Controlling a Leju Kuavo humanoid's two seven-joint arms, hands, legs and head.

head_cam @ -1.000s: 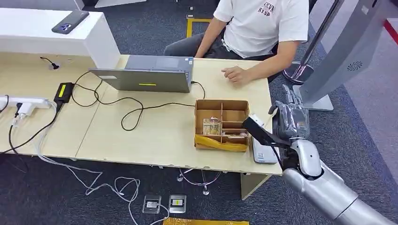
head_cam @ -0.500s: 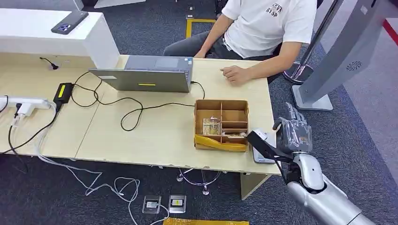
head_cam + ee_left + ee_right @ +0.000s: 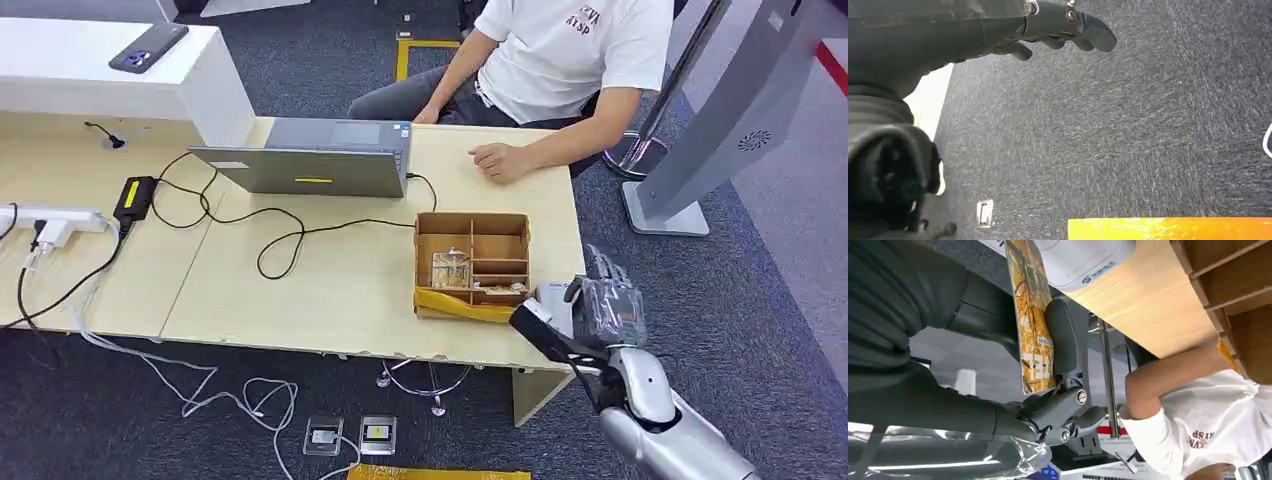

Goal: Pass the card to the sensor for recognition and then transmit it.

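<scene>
Open laptop on the desk, compartmented cardboard box, phone on white counter, seated person

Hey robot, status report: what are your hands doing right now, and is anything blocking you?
Right hand grips card beside white sensor at table edge. Left hand hangs over carpet, holding nothing. Nothing between card and sensor.

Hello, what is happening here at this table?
The robot's right hand grips an orange card close to the white sensor at the table edge. Its left hand hangs over the carpet, holding nothing. A person sits opposite, one hand resting on the table.
</scene>
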